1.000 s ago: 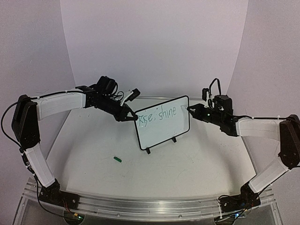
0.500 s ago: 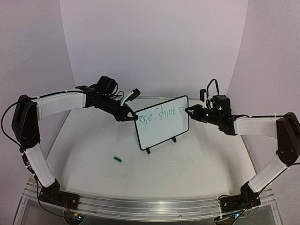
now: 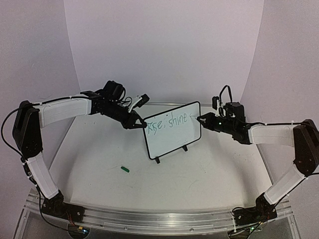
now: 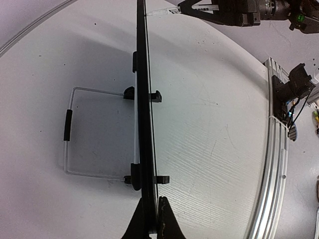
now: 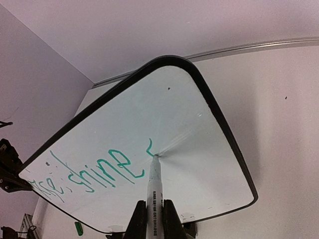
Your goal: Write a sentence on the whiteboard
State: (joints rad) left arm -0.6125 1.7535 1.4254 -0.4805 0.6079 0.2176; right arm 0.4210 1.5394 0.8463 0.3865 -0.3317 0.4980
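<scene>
The whiteboard (image 3: 174, 142) stands tilted on two black feet at the table's middle back. The green sentence (image 3: 167, 122) reads roughly "Rise, shine" along its top. My left gripper (image 3: 141, 125) is shut on the board's left edge. In the left wrist view the board (image 4: 144, 99) is edge-on between the gripper's (image 4: 152, 219) jaws. My right gripper (image 3: 203, 119) is shut on a white marker (image 5: 155, 189). The marker's tip touches the board (image 5: 199, 134) just right of "shine" (image 5: 94, 174), at a short new green stroke. The right gripper (image 5: 153, 216) is close to the board's face.
A green marker cap (image 3: 124, 169) lies on the table in front of the board, to the left, and shows in the right wrist view (image 5: 78, 228). A wire stand (image 4: 70, 124) props the board from behind. A metal rail (image 3: 159, 219) runs along the near edge.
My right gripper has moved a little left, bringing the marker tip onto the board after "shine". The left gripper and the board have not moved.
</scene>
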